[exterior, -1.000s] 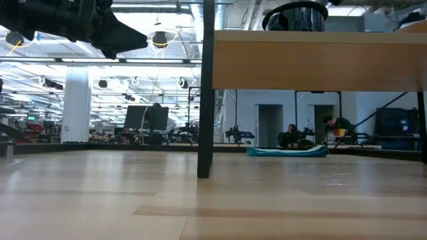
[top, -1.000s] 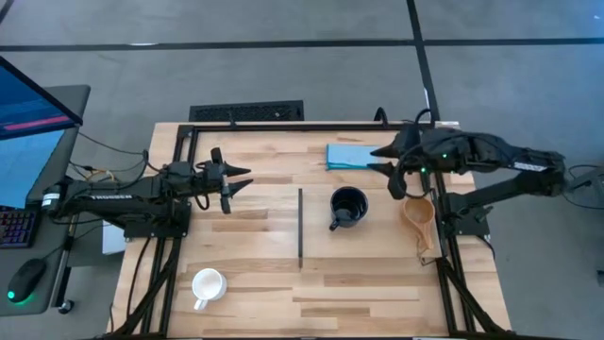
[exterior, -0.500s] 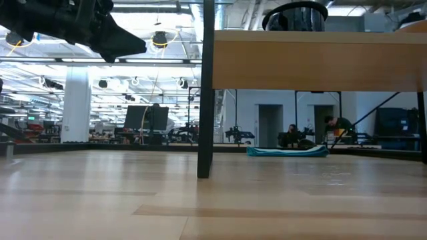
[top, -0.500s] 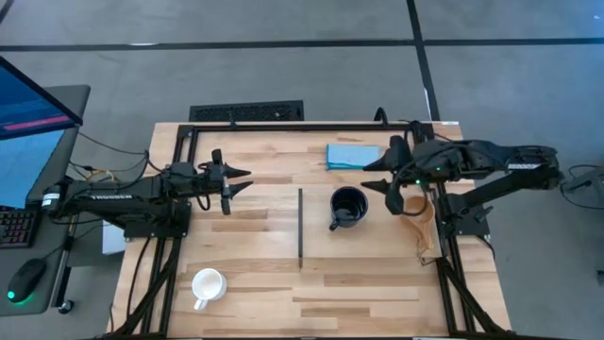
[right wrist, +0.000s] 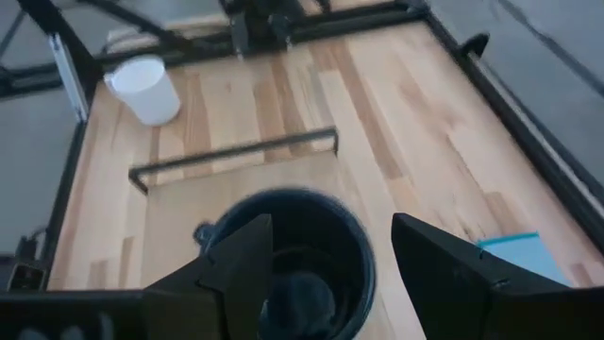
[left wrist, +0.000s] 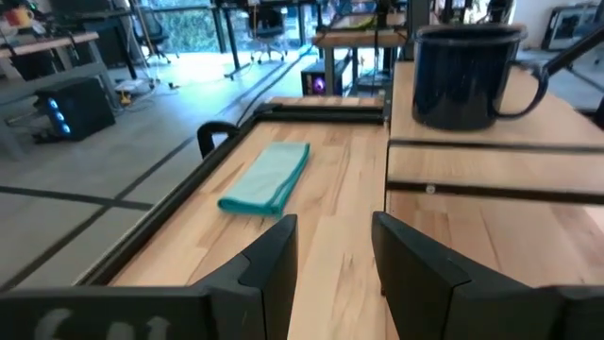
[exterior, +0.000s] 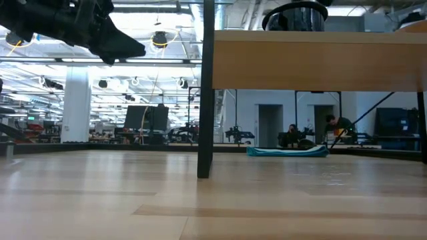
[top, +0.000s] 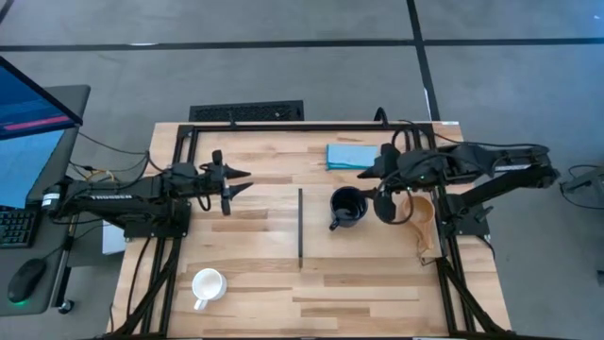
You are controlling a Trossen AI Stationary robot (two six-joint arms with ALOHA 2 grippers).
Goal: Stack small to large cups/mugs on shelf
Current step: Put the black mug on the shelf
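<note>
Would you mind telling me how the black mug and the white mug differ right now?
The black mug is dark and glossy; the white mug is pale. The black mug stands on the raised shelf, on the right half; the white mug stands on the table near its front left corner. The right claw is just beside the black mug, open; no claw is near the white mug. Both stand upright and have a handle.

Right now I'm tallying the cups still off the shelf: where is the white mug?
In the high view the white mug stands alone near the table's front left corner, well off the shelf, in front of the left gripper.
</note>
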